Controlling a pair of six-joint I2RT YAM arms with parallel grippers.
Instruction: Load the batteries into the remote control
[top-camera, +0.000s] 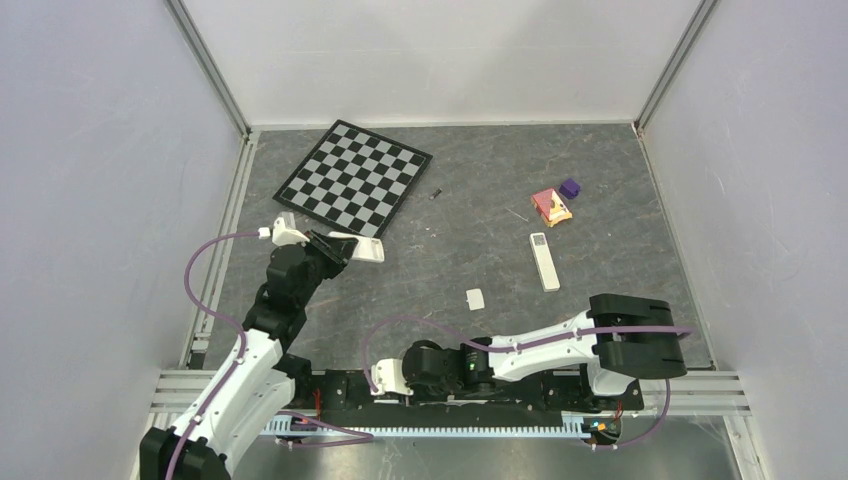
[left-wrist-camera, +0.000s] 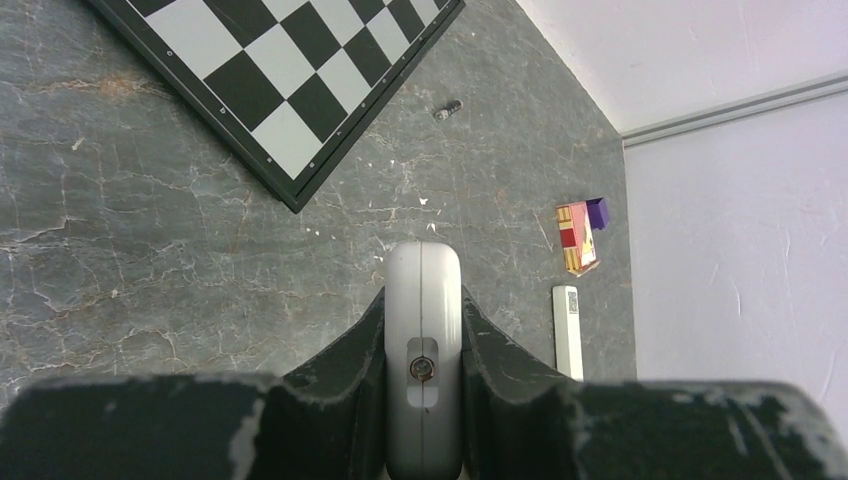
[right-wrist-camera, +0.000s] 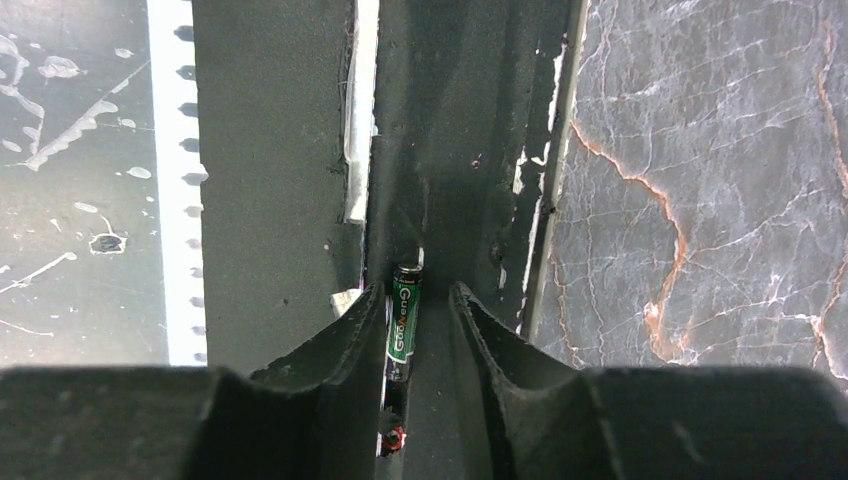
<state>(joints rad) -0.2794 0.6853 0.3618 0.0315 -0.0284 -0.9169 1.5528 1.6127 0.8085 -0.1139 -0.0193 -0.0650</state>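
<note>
Left arm (top-camera: 250, 360) reaches toward 1 o'clock; left gripper (left-wrist-camera: 423, 295) clamped on remote (left-wrist-camera: 440, 330). Right arm (top-camera: 540, 345) lies toward 9 o'clock, wrist turned down; right gripper (right-wrist-camera: 416, 290) jaws loosely straddle battery (right-wrist-camera: 403, 325).

left gripper (left-wrist-camera: 423, 303) clamps remote (left-wrist-camera: 423, 345) (end-on)

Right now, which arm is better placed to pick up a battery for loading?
Right. The right end effector straddles the green battery, with a gap still showing on one side. The left end effector is occupied, clamped on the grey remote.
</note>
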